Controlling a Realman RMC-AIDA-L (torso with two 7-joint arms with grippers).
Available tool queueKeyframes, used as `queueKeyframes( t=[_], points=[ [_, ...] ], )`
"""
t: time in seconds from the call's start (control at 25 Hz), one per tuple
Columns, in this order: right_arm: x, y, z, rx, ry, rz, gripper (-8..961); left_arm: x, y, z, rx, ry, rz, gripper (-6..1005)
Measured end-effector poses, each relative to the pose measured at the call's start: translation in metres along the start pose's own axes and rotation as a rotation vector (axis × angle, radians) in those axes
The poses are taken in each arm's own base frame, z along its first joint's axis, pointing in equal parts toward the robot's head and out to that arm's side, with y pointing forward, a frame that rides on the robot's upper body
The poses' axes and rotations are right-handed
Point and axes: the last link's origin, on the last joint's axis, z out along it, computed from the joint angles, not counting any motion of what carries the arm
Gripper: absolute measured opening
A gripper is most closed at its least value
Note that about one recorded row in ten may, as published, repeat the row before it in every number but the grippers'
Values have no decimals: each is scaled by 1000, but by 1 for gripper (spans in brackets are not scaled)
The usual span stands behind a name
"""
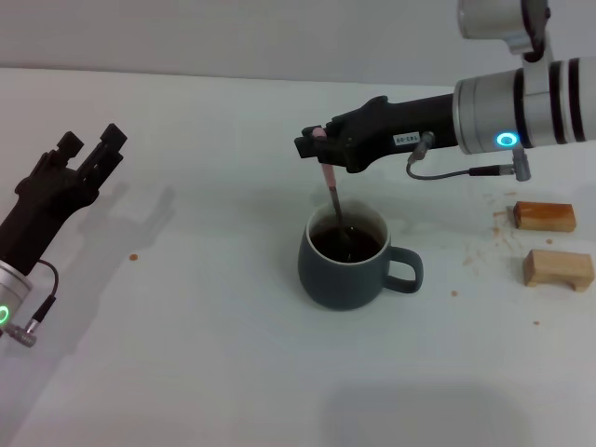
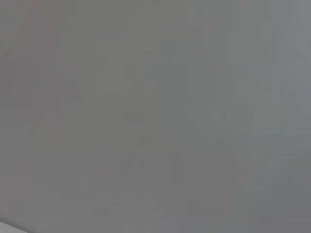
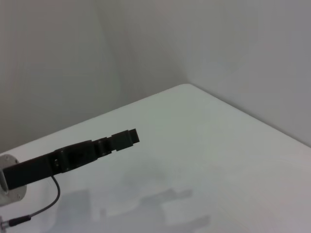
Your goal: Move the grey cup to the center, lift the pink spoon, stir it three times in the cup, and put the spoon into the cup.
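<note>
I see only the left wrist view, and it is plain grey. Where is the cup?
Observer: In the head view the cup stands mid-table, handle toward the robot's right.
Operator: And the spoon?
Observer: The right gripper holds the spoon by its pink end, its lower end in the dark liquid.
Operator: Where is my left gripper?
Observer: The left gripper is raised at the table's left, open, holding nothing.
</note>
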Motion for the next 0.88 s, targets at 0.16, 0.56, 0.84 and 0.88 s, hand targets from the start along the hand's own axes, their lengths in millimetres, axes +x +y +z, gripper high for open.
queueKeyframes(
  t=[0.16, 0.56, 0.84, 0.88],
  points=[
    [3, -3, -5, 13, -15, 33, 141, 1, 1, 3, -6, 2, 2, 829],
    [5, -8, -10, 38, -41, 59, 320, 3, 2, 6, -15, 3, 5, 829],
    [13, -21, -36, 116, -169, 136, 487, 6, 2, 4, -23, 15, 8, 829],
    [16, -24, -43, 131, -219, 154, 487, 7, 2, 3, -30, 23, 9, 829]
  ],
)
